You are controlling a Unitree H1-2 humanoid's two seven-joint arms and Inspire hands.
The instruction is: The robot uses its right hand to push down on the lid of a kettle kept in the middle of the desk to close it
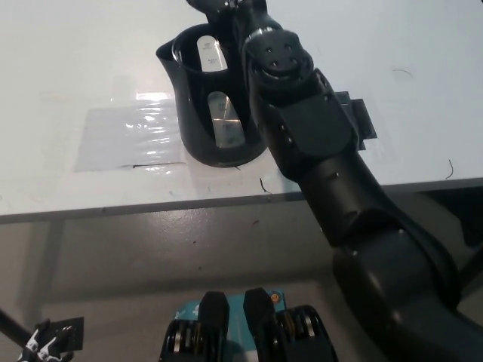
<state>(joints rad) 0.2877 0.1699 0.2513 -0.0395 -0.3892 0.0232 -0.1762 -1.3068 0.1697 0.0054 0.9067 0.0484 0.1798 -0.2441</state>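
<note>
White desk (90, 68) under my right arm (317, 151), black kettle (207, 113) mid-desk just left of my forearm, body still open at the top. My right hand (226, 9) is at the kettle's top, cut by the frame edge — can't tell its finger state. Left hand (44, 348) low, off the desk, can't tell either.

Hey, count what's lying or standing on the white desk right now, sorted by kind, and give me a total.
Kettle: 1
Clear plastic sheet: 1
Dark tape patch: 1, partly hidden by the right arm
Total: 3
</note>
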